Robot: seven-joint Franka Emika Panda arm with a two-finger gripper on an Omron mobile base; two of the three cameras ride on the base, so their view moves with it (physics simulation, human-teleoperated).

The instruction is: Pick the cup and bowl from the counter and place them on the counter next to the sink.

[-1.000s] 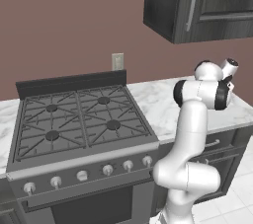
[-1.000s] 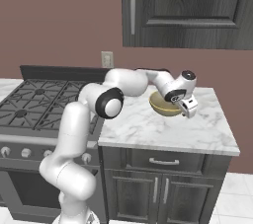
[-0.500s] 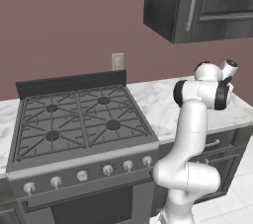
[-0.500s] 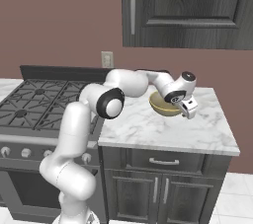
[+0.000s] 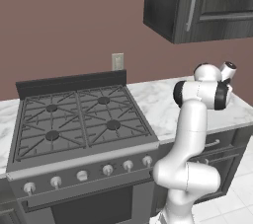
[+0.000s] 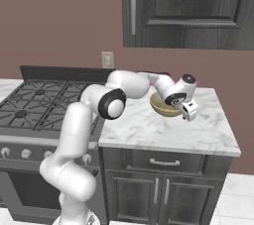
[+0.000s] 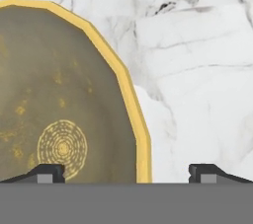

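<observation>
The bowl (image 6: 164, 104) is seen on the white marble counter (image 6: 198, 130), right of the stove (image 5: 79, 119). The gripper (image 7: 126, 171) is held spread wide just above it, nothing pinched; one fingertip (image 7: 47, 172) is over the bowl's inside, the other over bare marble, so the rim (image 7: 141, 134) is straddled. The bowl is judged rigid, light, probably smooth and slippery. The rim wall is best pinched.

Yellow-rimmed brown bowl (image 7: 64, 94) with ringed centre, grey-veined white counter (image 7: 197, 70)
</observation>
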